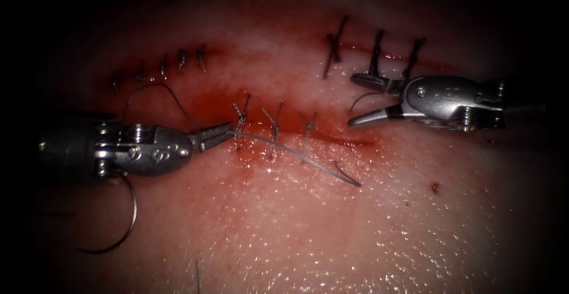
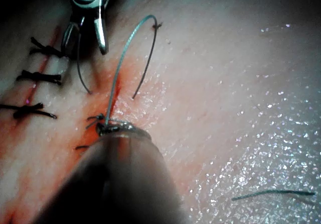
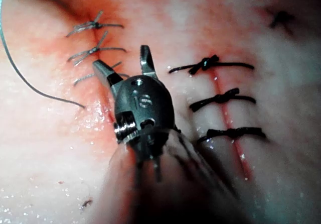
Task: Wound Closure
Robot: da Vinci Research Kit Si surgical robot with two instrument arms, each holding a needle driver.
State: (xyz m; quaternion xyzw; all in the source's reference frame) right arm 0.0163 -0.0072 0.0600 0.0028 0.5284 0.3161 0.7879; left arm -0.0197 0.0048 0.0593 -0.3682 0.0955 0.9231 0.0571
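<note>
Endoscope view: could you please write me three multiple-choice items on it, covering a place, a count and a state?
1. The needle lies: A through the cut; B on the tissue beside the left tool; C across a stitch.
2. Dark stitches by the right tool: A two; B three; C five.
3. The right tool's jaws are: A open; B shut on thread; C shut on tissue.

B: it curves free there, while the left jaws hold the thread.
B: three show.
A: spread, holding nothing.
</note>
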